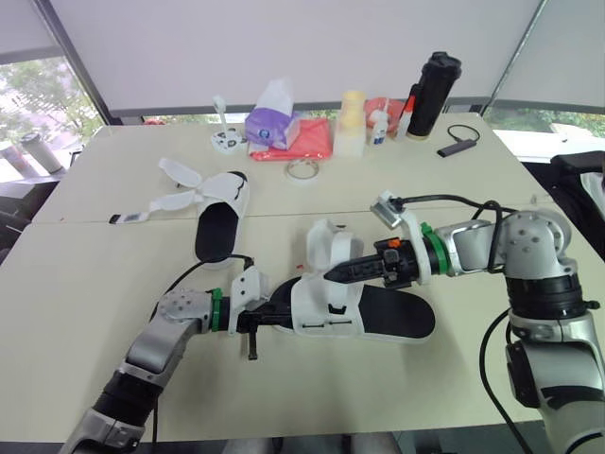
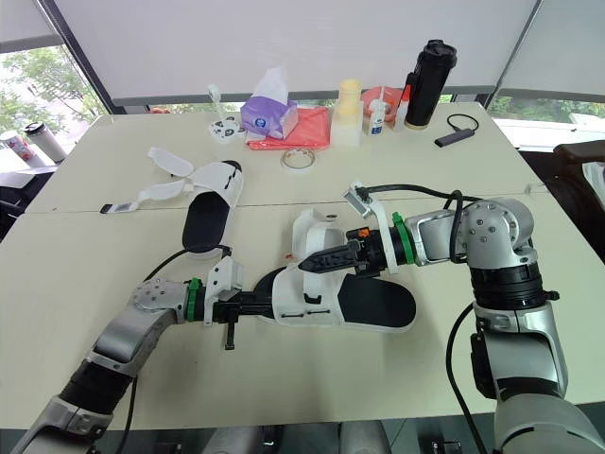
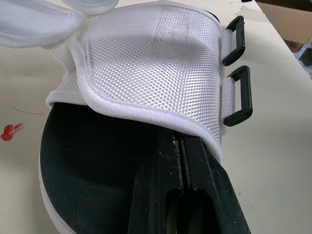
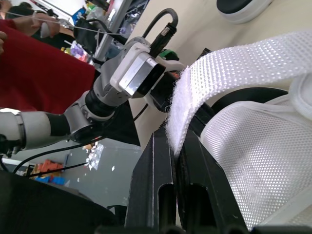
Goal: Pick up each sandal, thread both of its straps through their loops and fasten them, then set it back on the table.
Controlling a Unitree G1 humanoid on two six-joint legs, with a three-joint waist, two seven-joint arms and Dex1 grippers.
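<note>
Sandal [image 1: 388, 314] sits lower centre. Left gripper [image 1: 284, 317] lies low, its tips hidden under the white upper, jaws shut on nothing. Right gripper [image 1: 333, 274], forearm level from the right, pinches strap [image 4: 229, 68].

The left arm [image 1: 165, 333] and right arm [image 1: 529, 241] are showing rounded silver-grey metal shells with dark joint bands. Each is carrying a green ring [image 1: 427, 248], a white wrist housing [image 1: 248, 288] and black cables [image 1: 444, 199]. The left gripper [image 1: 279, 318] and right gripper [image 1: 333, 274] are showing slim black fingers, and a small orange tab [image 1: 392, 243] is marking the right one.
</note>
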